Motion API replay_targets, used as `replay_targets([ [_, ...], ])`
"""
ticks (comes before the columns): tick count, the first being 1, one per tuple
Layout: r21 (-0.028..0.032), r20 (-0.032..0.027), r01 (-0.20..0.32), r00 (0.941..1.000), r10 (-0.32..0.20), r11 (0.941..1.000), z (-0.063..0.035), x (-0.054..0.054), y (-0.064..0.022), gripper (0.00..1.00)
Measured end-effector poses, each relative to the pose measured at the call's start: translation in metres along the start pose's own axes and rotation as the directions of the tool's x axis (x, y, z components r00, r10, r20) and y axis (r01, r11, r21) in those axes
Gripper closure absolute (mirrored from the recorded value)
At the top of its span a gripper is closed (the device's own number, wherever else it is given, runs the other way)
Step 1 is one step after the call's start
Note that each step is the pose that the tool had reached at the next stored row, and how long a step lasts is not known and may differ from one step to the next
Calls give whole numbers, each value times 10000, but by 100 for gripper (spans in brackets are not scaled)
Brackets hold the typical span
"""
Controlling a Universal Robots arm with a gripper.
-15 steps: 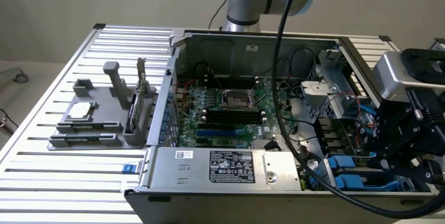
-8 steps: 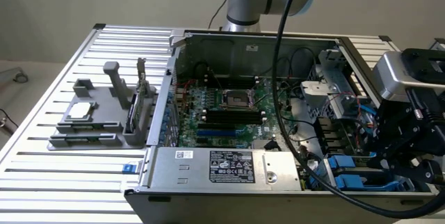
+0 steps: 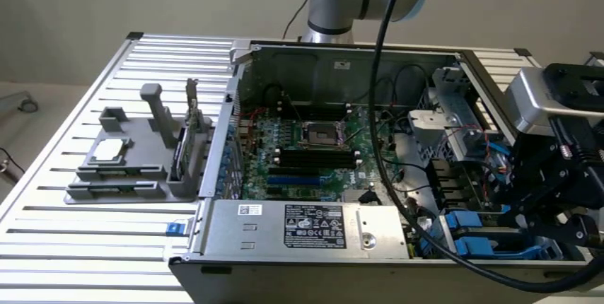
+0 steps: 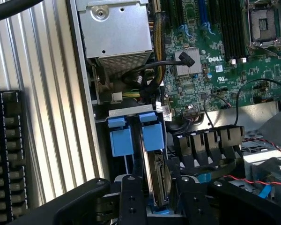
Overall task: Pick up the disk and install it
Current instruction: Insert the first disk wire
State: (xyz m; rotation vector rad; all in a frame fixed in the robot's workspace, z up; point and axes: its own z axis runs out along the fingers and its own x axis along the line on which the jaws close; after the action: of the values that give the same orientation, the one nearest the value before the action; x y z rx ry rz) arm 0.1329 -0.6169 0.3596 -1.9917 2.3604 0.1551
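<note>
The disk [image 4: 158, 180] stands on edge in the drive bay at the case's front corner, its grey metal side and blue carrier tab [image 4: 153, 135] showing in the wrist view. My gripper [image 4: 157, 204] is shut on it, one black finger [image 4: 131, 199] on each side. In the exterior view the gripper [image 3: 533, 233] hangs over the blue-framed bay [image 3: 472, 237] at the case's right front corner, and its body covers the disk. A second blue carrier tab [image 4: 121, 139] sits in the slot beside the held disk.
The open computer case [image 3: 443, 60] lies on a slatted aluminium table [image 3: 85, 247]. Inside are the green motherboard [image 3: 302, 145], a silver labelled box [image 3: 302, 228] and black cables [image 3: 382, 134]. A grey fixture [image 3: 141, 170] with a small square chip [image 3: 109, 150] stands at the exterior view's left. A keyboard [image 4: 4, 154] lies beside the case.
</note>
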Motion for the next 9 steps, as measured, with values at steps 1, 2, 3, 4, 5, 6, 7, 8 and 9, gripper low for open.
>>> replay_targets([
  [1,11,3,-104,9999,104,9999,0,0,2,67],
  [2,24,11,-244,9997,244,9997,0,0,1,67],
  [3,42,20,-418,9991,418,9991,1,0,2,67],
  [4,60,27,-591,9982,591,9982,0,0,3,67],
  [5,77,38,-769,9970,768,9970,0,0,2,67],
  [6,97,48,-964,9953,964,9953,0,0,3,67],
  [7,113,58,-1135,9935,1134,9935,0,0,2,67],
  [8,131,67,-1314,9913,1313,9912,0,0,3,67],
  [9,148,78,-1490,9888,1489,9887,0,0,3,67],
])
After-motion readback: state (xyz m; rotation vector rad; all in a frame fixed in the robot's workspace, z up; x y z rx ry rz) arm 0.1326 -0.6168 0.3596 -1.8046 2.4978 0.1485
